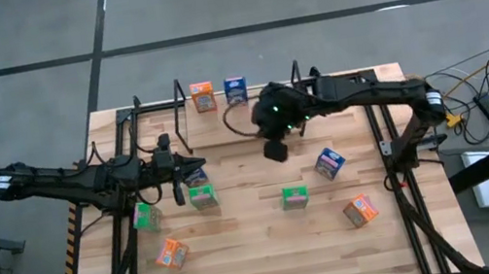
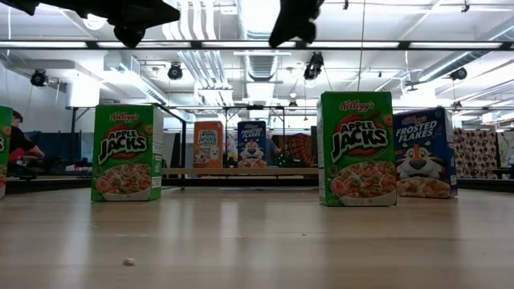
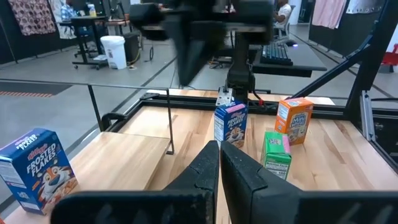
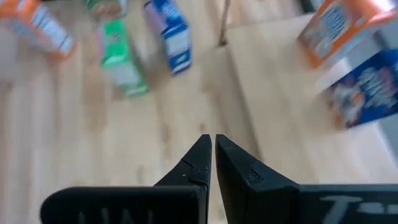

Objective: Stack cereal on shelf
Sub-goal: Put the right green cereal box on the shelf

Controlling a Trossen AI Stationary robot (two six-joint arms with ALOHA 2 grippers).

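Partly hidden under left arm a blue box (image 1: 196,176), left pincer (image 3: 219,163) together, right pincer (image 4: 212,155) together, empty.

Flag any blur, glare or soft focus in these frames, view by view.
Right wrist view: boxes smeared, especially the green box, while the right end effector stays sharp. Low view: ceiling lights glare; the far orange box is soft. High and left wrist views: evenly lit, sharp, except the right arm, blurred across the top of the left wrist view.

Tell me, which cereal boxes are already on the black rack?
Just two: the orange box and the blue box, side by side on the rack at the table's far edge. All others sit on the bare wood.
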